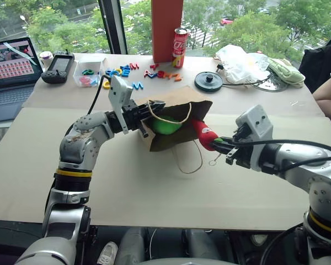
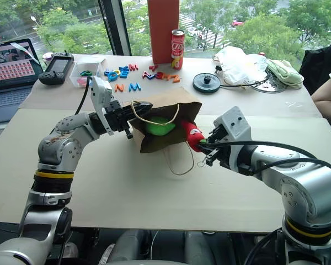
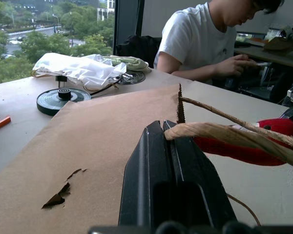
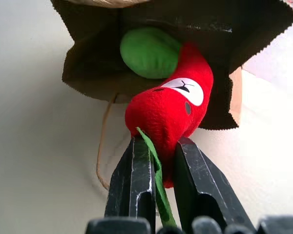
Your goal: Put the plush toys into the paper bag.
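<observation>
The brown paper bag (image 1: pixel 182 98) lies on its side on the table, mouth turned toward me. My left gripper (image 1: pixel 149 113) is shut on the bag's upper rim and a cord handle (image 3: pixel 219 134), holding the mouth up. A bright green plush toy (image 1: pixel 165 125) sits inside the bag. The red chili plush toy (image 4: pixel 168 112) has its front end inside the mouth, beside the green one (image 4: pixel 149 51). My right gripper (image 4: pixel 162 144) is shut on the chili's rear end, its green tip between the fingers. The second handle loops out on the table.
Behind the bag stand a tall red-orange box (image 1: pixel 166 27) and a soda can (image 1: pixel 180 47), with plastic letters (image 1: pixel 127 70), a black disc (image 1: pixel 208 81) and a white plastic bag (image 1: pixel 240 63). A laptop (image 1: pixel 11 66) sits far left. A person's arm (image 1: pixel 328 96) rests at the right edge.
</observation>
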